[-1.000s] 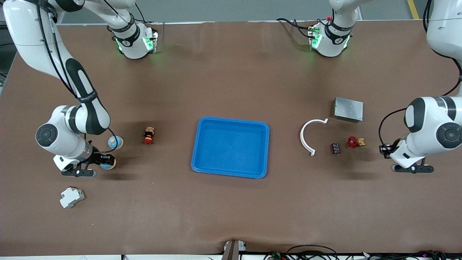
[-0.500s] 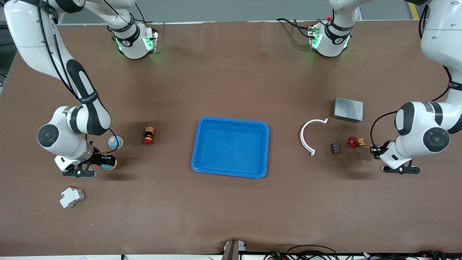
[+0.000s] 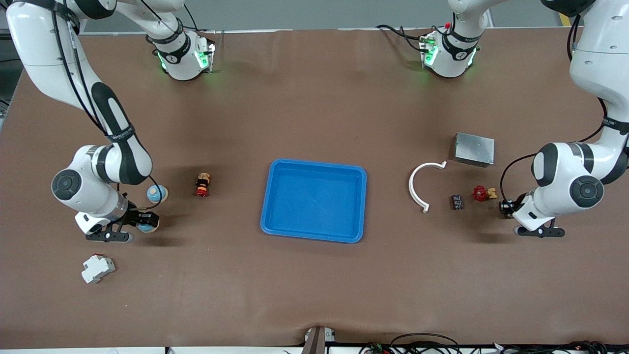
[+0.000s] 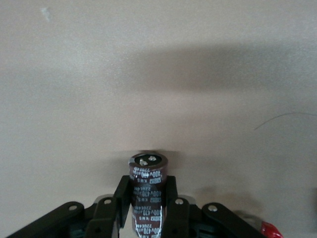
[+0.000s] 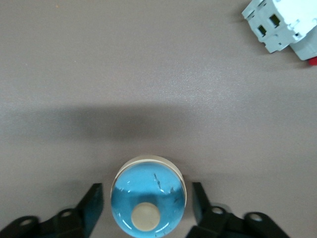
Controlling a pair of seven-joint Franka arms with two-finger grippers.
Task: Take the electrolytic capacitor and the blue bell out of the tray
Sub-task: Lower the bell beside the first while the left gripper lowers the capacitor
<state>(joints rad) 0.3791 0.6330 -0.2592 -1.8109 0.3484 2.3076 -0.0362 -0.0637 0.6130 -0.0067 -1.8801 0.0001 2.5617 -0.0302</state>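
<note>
The white breaker (image 3: 98, 268) lies nearest to the front camera, on the brown worktop (image 3: 314, 295) at the right arm's end; a little farther, the right tool (image 3: 139, 222) is low over the worktop with its two fingers (image 5: 91, 206) standing apart, one at each side of a blue bell (image 5: 148, 197); in the right wrist view a gap shows between each finger and the bell, so the bell sits between them without being squeezed; the bell is a blue dome with a cream button on top; a second blue bell (image 3: 157, 193) stands just beside it, slightly farther from the camera.

At the left arm's end, the left tool (image 4: 147, 210) is clamped on a dark capacitor (image 4: 146, 193) with printed letters on its sleeve; the capacitor sticks out from between the fingers (image 4: 121, 198) with its flat end showing, above the bare worktop.

In the middle lies the blue tray (image 3: 275, 216); between the tray and the second bell stands a small red and yellow button part (image 3: 202, 184); toward the left arm's end another dark capacitor (image 3: 457, 202) lies between a white curved clip (image 3: 416, 187) and a red valve (image 3: 482, 193); a grey metal box (image 3: 473, 149) sits farther from the camera than these.
</note>
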